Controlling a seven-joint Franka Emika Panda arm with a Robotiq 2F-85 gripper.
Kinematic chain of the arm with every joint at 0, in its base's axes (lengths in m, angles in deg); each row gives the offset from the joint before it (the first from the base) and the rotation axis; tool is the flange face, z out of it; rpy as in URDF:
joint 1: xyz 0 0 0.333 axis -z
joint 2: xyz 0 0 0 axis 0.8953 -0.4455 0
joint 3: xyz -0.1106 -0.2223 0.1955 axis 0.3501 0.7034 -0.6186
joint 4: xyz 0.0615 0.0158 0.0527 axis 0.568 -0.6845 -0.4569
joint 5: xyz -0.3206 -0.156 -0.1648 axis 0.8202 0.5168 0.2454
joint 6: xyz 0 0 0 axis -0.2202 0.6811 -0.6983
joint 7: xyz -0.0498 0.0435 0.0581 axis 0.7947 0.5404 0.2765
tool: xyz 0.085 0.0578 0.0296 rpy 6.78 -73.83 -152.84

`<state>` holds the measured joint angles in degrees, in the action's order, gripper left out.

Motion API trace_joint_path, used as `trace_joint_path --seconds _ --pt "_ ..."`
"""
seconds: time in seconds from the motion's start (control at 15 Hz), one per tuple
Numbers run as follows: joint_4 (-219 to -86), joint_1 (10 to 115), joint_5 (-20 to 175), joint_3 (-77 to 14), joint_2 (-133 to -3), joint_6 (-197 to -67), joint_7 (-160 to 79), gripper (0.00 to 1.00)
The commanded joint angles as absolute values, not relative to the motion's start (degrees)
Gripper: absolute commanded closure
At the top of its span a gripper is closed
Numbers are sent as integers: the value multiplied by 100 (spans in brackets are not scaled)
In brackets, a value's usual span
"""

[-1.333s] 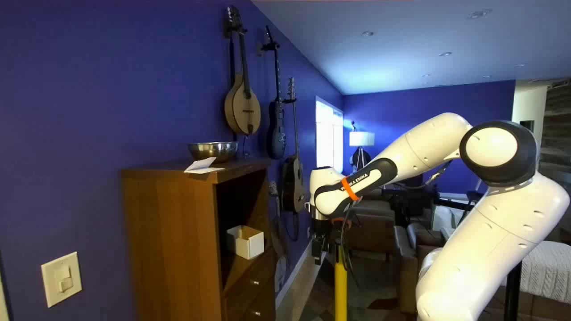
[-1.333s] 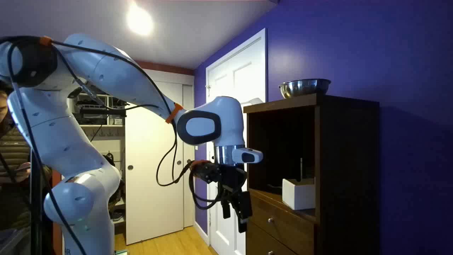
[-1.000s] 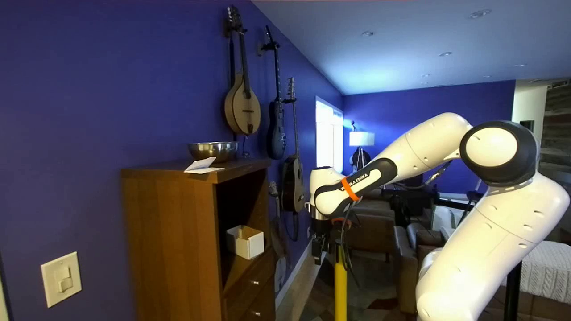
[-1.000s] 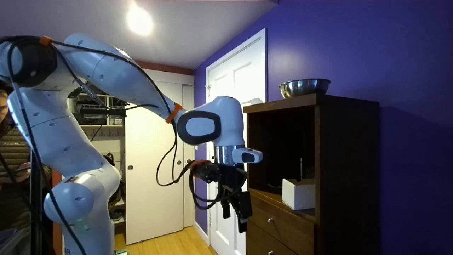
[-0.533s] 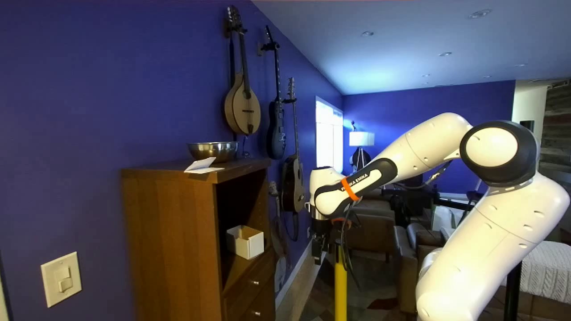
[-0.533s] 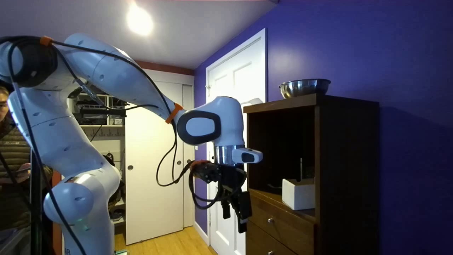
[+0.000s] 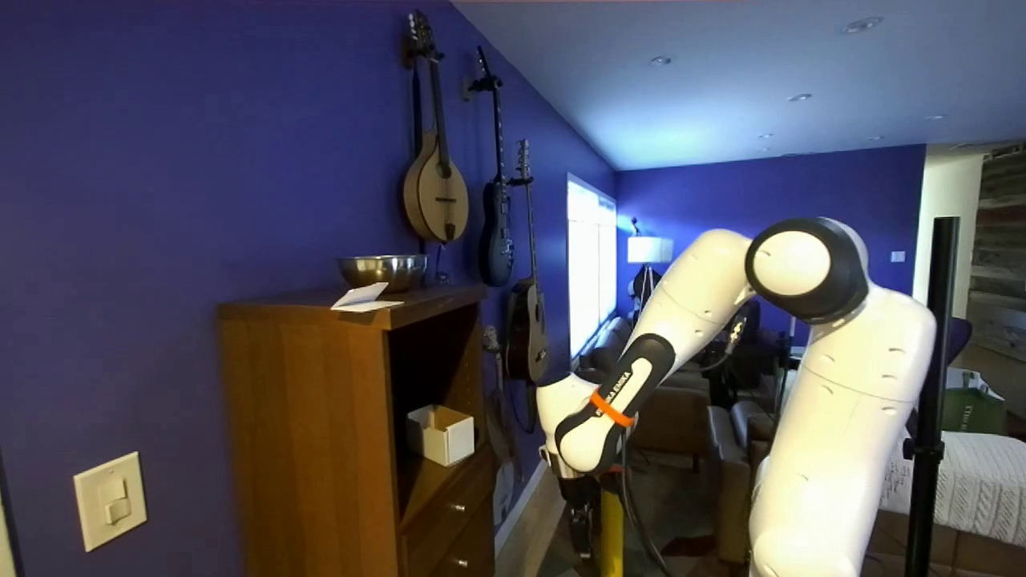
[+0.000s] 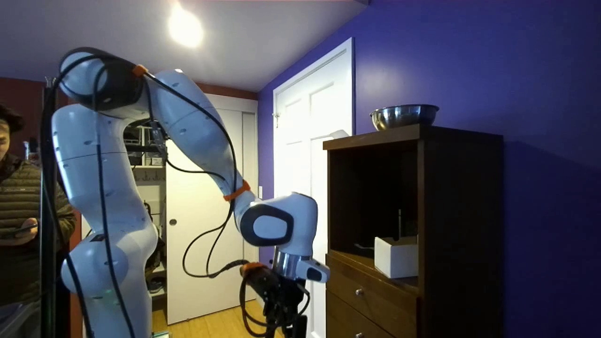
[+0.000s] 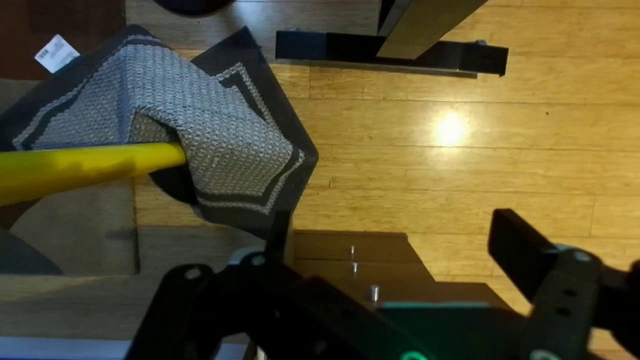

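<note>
Spread claw (image 9: pixel 392 232) beside a brown wooden cabinet (image 7: pixel 309 449)

The claw points downward, its fingers (image 9: pixel 520 252) wide apart, and is apart from the cabinet in both exterior views. Nearest to it are the cabinet's drawers (image 8: pixel 385 303), fitted with metal knobs (image 8: pixel 359 292); in the wrist view the drawer fronts show below, between the fingers.

Above the drawers, an open-topped white box (image 8: pixel 394 258) sits at the near right of the open compartment (image 8: pixel 366 197), as seen in an exterior view. The cabinet's worktop (image 7: pixel 276 303) bears a stainless-steel bowl (image 8: pixel 404 118) and, near its edge, a folded white paper (image 7: pixel 361 298).

In the wrist view a yellow pole (image 9: pixel 75 167) enters from the left and runs to a rumpled grey rug (image 9: pixel 210 110) on the plank floor (image 9: pixel 400 170).

A mandolin-like instrument (image 7: pixel 437 192), an electric guitar (image 7: pixel 497 240) and an acoustic guitar (image 7: pixel 525 332) hang on the purple-blue wall (image 7: pixel 200 184). At the far left of an exterior view is a person (image 8: pixel 21 202) in a quilted jacket.
</note>
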<state>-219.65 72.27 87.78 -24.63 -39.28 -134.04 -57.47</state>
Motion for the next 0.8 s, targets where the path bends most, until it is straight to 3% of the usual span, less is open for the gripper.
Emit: trace_joint_path --seconds 0.0,0.4,0.53,0.73 --pt "-21963 7089 8706 -2643 -5255 -14127 -5601 0" --pt "-21820 7120 8774 -2680 -5581 -14046 -5701 0" --pt "-21809 7196 7761 -2781 -5802 -14660 -6220 0" --pt "-21834 8397 6273 -3916 -6313 -15470 -7215 0"
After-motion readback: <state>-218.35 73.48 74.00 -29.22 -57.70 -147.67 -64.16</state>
